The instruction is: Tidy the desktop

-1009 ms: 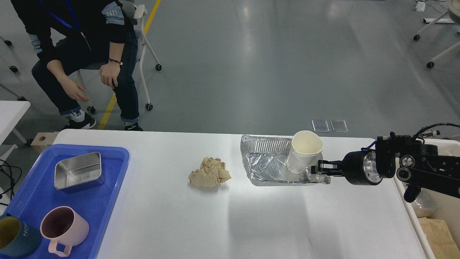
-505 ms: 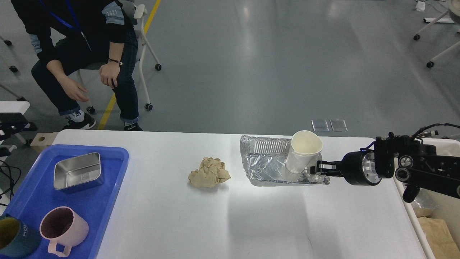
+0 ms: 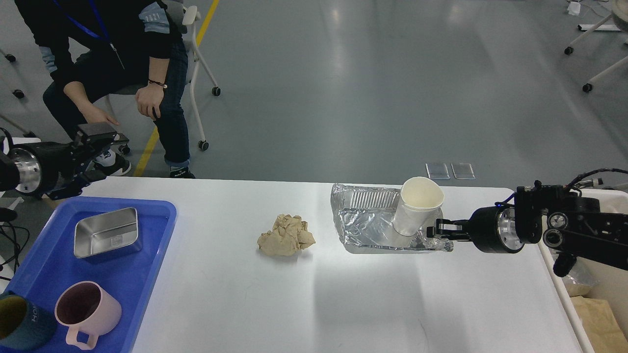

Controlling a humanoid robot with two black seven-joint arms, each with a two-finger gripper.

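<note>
My right gripper [image 3: 440, 234] pinches the foil tray [image 3: 365, 226] holding a paper cup [image 3: 417, 206]; my left gripper's [image 3: 93, 147] jaws I cannot tell, and the crumpled paper [image 3: 286, 235] remains on the desktop [image 3: 314, 294].

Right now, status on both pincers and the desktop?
Right pincer shut on foil tray corner; paper cup leaning inside. Left pincer over far-left edge, state unclear. Crumpled paper still on desktop.

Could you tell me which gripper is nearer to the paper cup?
Right. The right gripper is at the paper cup's base; the left gripper hangs far off, beyond the blue tray.
</note>
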